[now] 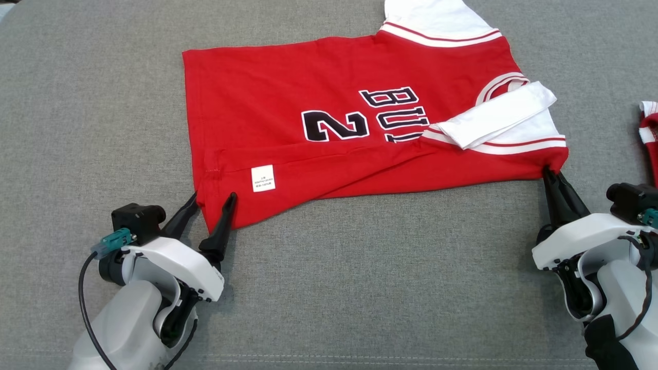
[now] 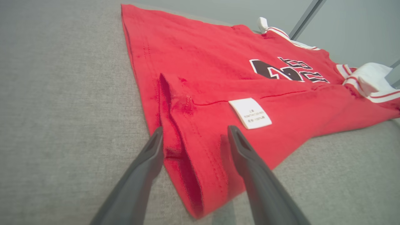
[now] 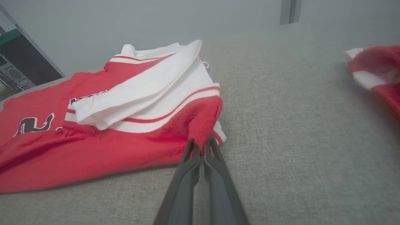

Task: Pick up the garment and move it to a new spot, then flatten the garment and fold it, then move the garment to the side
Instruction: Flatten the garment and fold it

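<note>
The garment [image 1: 288, 92] is presenting as red with white sleeves [image 1: 493, 123] carrying red stripes, black white-outlined lettering [image 1: 334, 126] and a white label [image 1: 262, 178], while the bench [image 1: 92, 103] is showing plain grey.

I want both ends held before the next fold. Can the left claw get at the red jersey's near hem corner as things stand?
Probably yes: the left claw stands open, astride the hem corner of the jersey, with nothing in between.

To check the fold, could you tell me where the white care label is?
Head view: the care label sits lower left on the jersey, on its folded flap, beyond the left gripper.
</note>
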Controlling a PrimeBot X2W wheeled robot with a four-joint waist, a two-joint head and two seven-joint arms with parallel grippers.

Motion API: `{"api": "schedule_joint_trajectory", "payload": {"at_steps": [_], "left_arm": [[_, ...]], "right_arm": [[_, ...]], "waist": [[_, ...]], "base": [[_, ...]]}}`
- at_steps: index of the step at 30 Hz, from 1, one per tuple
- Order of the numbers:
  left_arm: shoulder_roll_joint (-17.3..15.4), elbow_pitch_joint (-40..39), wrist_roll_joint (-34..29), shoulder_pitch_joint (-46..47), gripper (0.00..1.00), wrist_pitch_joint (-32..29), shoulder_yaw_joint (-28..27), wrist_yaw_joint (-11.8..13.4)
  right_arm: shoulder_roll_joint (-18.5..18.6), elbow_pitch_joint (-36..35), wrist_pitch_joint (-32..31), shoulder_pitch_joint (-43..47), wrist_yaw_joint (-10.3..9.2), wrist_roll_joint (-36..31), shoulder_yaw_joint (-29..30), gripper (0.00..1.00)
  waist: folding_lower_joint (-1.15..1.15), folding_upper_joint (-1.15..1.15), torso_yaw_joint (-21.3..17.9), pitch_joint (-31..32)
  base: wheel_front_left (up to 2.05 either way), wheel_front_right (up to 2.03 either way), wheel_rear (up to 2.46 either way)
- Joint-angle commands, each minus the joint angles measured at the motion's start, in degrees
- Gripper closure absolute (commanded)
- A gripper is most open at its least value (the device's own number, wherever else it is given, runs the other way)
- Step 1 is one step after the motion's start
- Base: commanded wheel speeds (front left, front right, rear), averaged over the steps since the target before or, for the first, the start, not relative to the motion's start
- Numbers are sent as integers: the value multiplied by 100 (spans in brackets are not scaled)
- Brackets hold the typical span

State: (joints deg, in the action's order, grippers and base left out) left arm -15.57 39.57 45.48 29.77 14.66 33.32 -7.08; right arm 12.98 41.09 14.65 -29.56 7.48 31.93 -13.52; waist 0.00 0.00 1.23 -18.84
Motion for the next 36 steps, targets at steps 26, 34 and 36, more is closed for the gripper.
{"api": "schedule_joint_trajectory", "payload": {"at_steps": [26, 34, 36], "left_arm": [[-487, -376, 794, -16, 100, 34, 277, -41], [-605, -295, 965, -220, 100, 34, 226, -41], [-626, -254, 1008, -262, 100, 34, 229, -41]], "right_arm": [[31, -34, 35, 15, 1, 56, -56, 100], [95, 24, 35, 250, 1, 80, -45, 100], [109, 37, 35, 317, 1, 101, -44, 100]], "waist": [[0, 0, -13, 279], [0, 0, -46, 616], [0, 0, -60, 693]], "base": [[0, 0, 0], [0, 0, 0], [0, 0, 0]]}}
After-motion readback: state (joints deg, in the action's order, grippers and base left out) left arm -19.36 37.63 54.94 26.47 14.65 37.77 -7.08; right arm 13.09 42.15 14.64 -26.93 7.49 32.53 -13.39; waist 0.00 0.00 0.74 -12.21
